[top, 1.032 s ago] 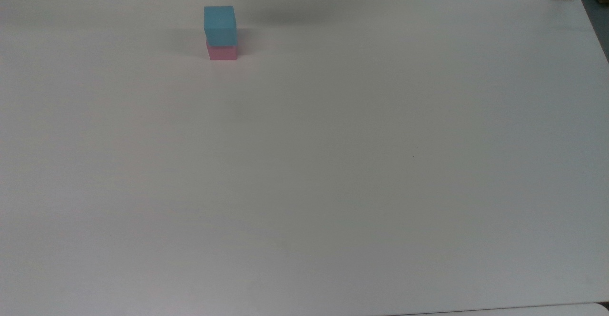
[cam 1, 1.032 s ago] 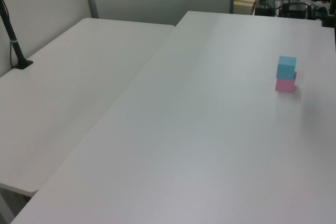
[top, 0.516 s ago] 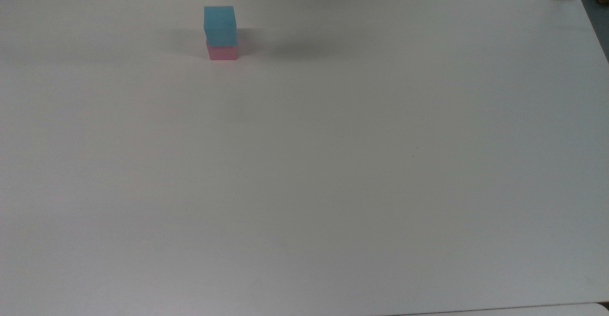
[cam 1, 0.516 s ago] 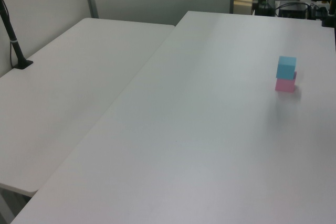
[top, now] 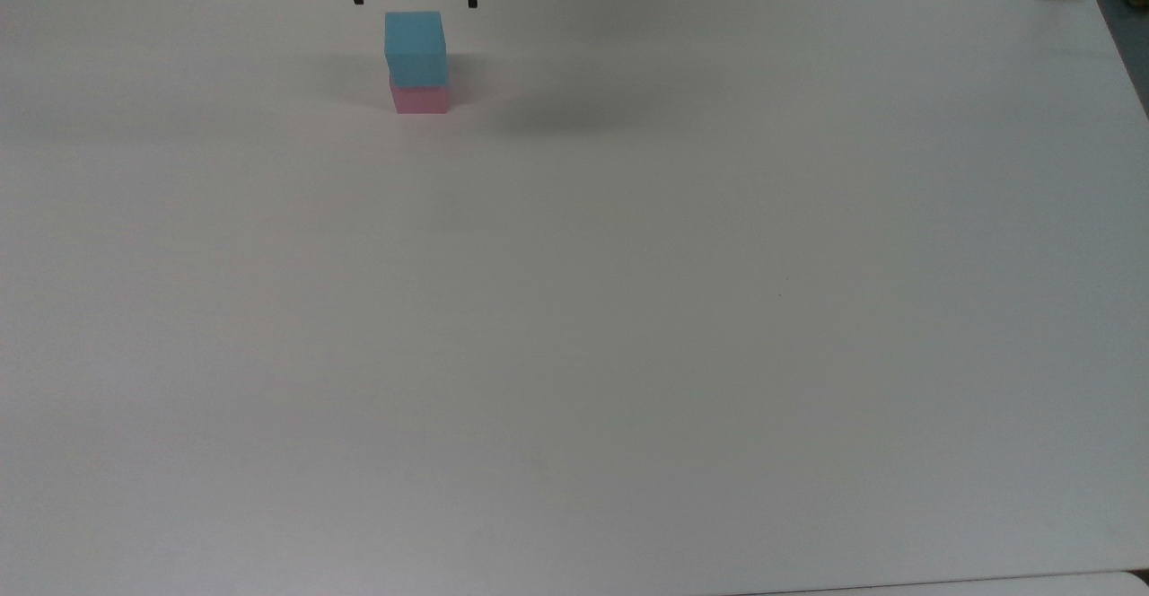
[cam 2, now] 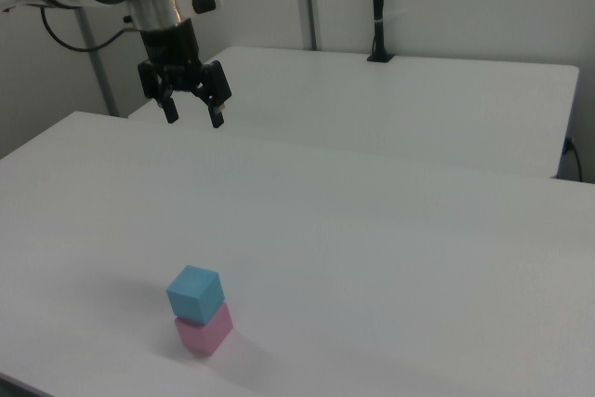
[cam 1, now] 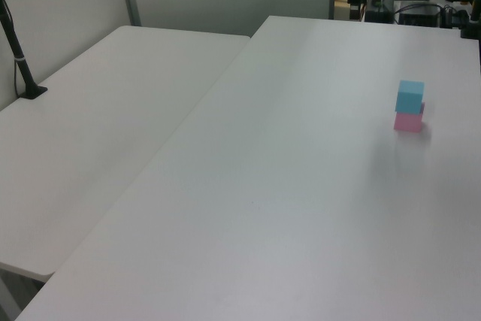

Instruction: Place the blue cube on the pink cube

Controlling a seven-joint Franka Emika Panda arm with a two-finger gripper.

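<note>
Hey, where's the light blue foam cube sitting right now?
The light blue foam cube rests on top of the pastel pink foam cube, near the far edge of the white table toward the top view's left, with the open gripper raised above.

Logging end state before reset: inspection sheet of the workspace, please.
Surface: white matte table, bare apart from the stack.
Job's things: light sky-blue foam-like cube sits on pastel pink foam-like cube, slightly offset, near the top view's upper edge.
Clutter: nothing seen.
Grippers: black two-finger gripper open, raised above the table, holding nothing.
Cables: black cable by the arm; black pole on the neighbouring table.
Surroundings: second white table, grey partition walls.
</note>
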